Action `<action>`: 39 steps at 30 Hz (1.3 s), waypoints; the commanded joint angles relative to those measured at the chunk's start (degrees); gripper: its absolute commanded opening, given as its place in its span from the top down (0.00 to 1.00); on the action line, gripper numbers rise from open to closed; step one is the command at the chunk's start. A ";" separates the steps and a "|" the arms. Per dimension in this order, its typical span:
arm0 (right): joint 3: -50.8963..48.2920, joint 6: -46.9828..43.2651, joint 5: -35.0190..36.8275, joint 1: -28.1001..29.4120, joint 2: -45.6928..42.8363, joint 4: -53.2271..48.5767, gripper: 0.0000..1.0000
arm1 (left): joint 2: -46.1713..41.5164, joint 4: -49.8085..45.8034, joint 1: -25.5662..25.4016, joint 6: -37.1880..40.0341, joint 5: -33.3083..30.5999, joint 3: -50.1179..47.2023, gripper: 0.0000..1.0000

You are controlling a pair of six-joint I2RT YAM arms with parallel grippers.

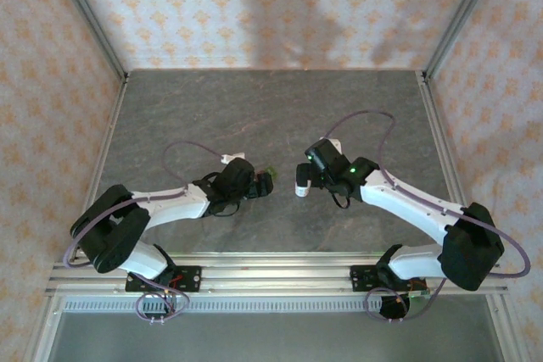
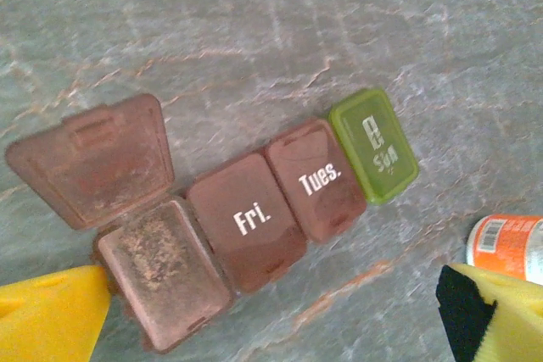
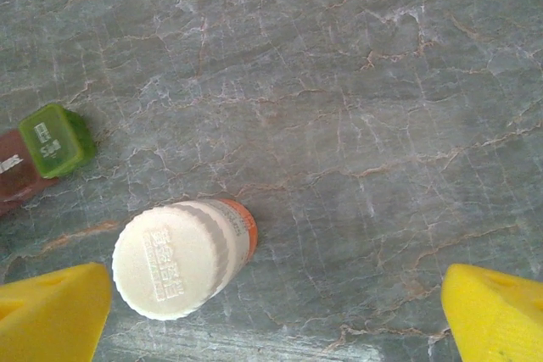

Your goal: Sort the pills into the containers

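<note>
The containers are a brownish-red strip lying flat on the table, with lids marked "Fri." and "Tues." and a green end marked "Sun". The leftmost compartment stands open, its lid flipped back. The pills are out of view. My left gripper hangs open above the strip, one yellow fingertip by the open compartment. My right gripper is open above a white bottle with an orange band. In the top view the left gripper and right gripper face each other mid-table.
The white bottle stands upright just right of the strip's green end. Grey marbled table stretches to the back and sides, bounded by a metal frame and patterned walls.
</note>
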 commanded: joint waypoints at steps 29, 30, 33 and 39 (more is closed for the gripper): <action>5.30 -1.15 -4.62 -0.53 4.57 -1.06 0.00 | -16.45 -10.27 1.71 8.17 -9.66 3.06 0.00; 5.73 -1.32 -4.91 -0.54 5.39 -1.11 0.00 | -18.09 -10.63 1.82 8.17 -11.32 2.25 0.00; 6.60 -1.93 -5.25 -0.54 7.26 -1.02 0.00 | -22.89 -11.68 1.89 7.44 -17.29 -0.49 0.00; 7.92 -2.95 -5.66 -0.54 10.36 -1.02 0.03 | -30.88 -14.84 2.60 5.62 -26.37 -5.12 0.00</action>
